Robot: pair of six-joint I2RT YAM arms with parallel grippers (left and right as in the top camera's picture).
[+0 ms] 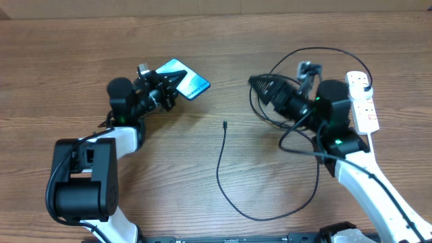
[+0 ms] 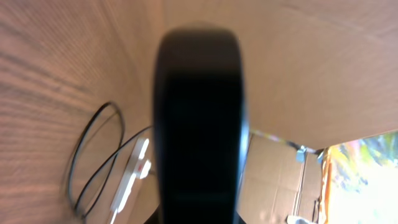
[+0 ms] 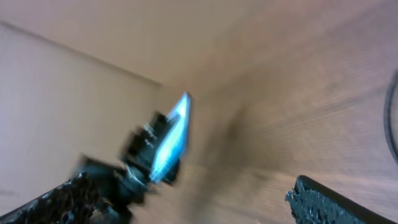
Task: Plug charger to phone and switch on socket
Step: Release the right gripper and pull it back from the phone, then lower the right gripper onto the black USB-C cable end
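My left gripper (image 1: 167,88) is shut on the phone (image 1: 184,77) and holds it tilted above the table at the back left, its blue screen lit. In the left wrist view the phone's dark edge (image 2: 199,124) fills the centre and hides the fingers. My right gripper (image 1: 256,86) is open and empty, pointing left toward the phone (image 3: 171,143), which shows edge-on and blurred between its spread fingers (image 3: 193,205). The charger's connector tip (image 1: 225,123) lies free on the table between the arms. Its thin black cable (image 1: 219,175) loops round the right arm. The socket (image 1: 362,101) lies at the far right.
The wooden table (image 1: 202,196) carries the cable's big loop at the front centre (image 1: 270,217). More cable loops (image 2: 93,162) and the socket (image 2: 130,177) show in the left wrist view. Cardboard boxes (image 2: 273,180) stand beyond the table.
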